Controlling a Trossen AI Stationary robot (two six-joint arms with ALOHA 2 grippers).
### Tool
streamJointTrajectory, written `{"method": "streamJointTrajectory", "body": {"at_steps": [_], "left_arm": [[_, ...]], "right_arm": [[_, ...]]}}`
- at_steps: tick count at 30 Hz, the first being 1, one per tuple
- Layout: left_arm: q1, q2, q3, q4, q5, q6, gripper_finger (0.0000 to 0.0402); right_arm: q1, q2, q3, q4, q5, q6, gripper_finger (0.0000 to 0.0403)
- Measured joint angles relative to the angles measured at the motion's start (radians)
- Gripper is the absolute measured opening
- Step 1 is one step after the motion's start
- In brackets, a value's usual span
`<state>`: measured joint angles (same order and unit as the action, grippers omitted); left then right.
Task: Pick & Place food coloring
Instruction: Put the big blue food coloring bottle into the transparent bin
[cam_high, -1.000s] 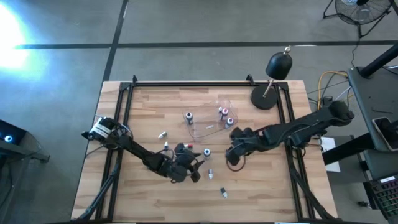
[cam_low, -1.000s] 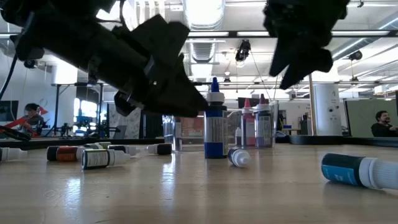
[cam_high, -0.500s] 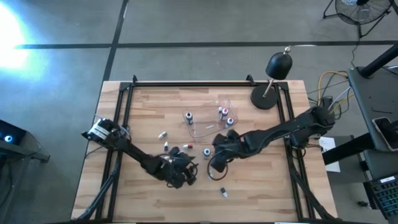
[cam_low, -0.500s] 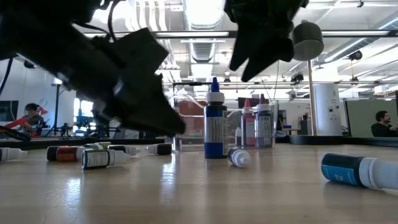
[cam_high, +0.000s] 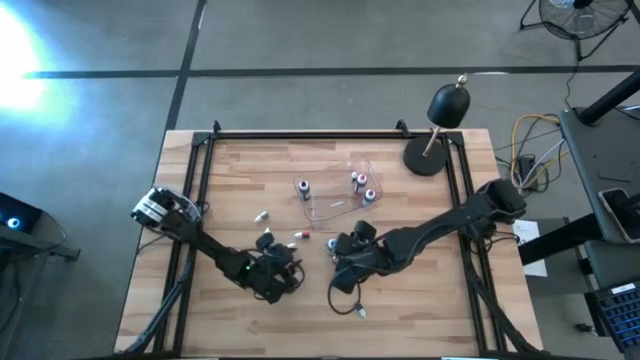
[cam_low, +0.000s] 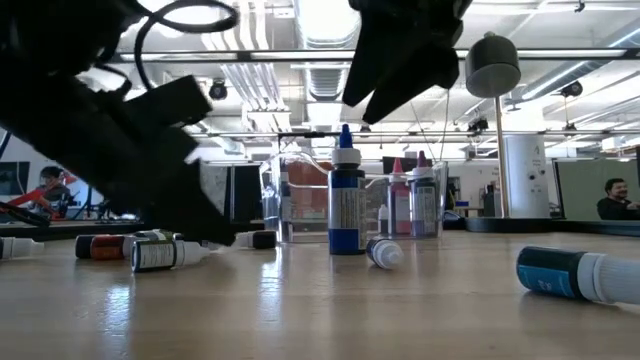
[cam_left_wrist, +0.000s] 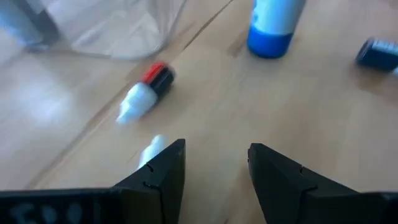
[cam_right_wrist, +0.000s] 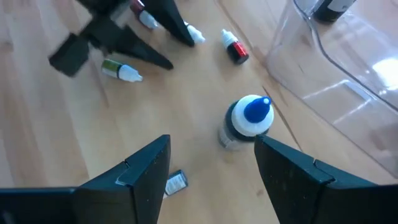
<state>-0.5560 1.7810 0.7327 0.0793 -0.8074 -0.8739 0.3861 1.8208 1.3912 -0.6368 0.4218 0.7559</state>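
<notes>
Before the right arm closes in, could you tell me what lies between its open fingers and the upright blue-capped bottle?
Nothing: in the right wrist view only bare wood separates the right gripper from the blue-capped bottle.

A grey floor (cam_high: 300, 40) crossed by dark lines is seen around the wooden table (cam_high: 250, 170). A fan (cam_high: 585, 15) is set in one corner. Ceiling lights (cam_low: 325, 15), ducts and a pillar (cam_low: 520, 175) are shown beyond.
</notes>
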Motion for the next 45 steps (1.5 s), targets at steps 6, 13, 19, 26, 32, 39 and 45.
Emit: {"method": "streamJointTrajectory", "body": {"at_steps": [6,13,19,26,32,39,45], "left_arm": [[0.000,-0.122,-0.136,0.029,0.016,-0.078,0.0149],[0.000,-0.243,-0.226,0.183,0.024,0.039,0.0149],[0.019,-0.296,-0.235,0.220,0.024,0.123,0.0149],[0.042,-0.313,-0.235,0.218,0.025,0.144,0.0149],[0.043,-0.313,-0.235,0.219,0.024,0.144,0.0149],[0.046,-0.313,-0.245,0.218,0.024,0.143,0.0149],[0.049,-0.313,-0.246,0.218,0.025,0.144,0.0149]], "right_arm": [[-0.036,0.028,0.016,-0.011,-0.002,0.110,0.0226],[-0.070,0.030,0.006,-0.009,-0.003,0.218,0.0226],[-0.077,0.053,0.005,-0.009,-0.029,0.264,0.0226],[-0.098,0.079,0.005,-0.003,-0.029,0.265,0.0226],[-0.110,0.079,0.005,-0.001,-0.033,0.264,0.0226],[-0.121,0.084,0.004,-0.001,-0.068,0.266,0.0225],[-0.134,0.086,0.004,0.000,-0.078,0.266,0.0205]]}}
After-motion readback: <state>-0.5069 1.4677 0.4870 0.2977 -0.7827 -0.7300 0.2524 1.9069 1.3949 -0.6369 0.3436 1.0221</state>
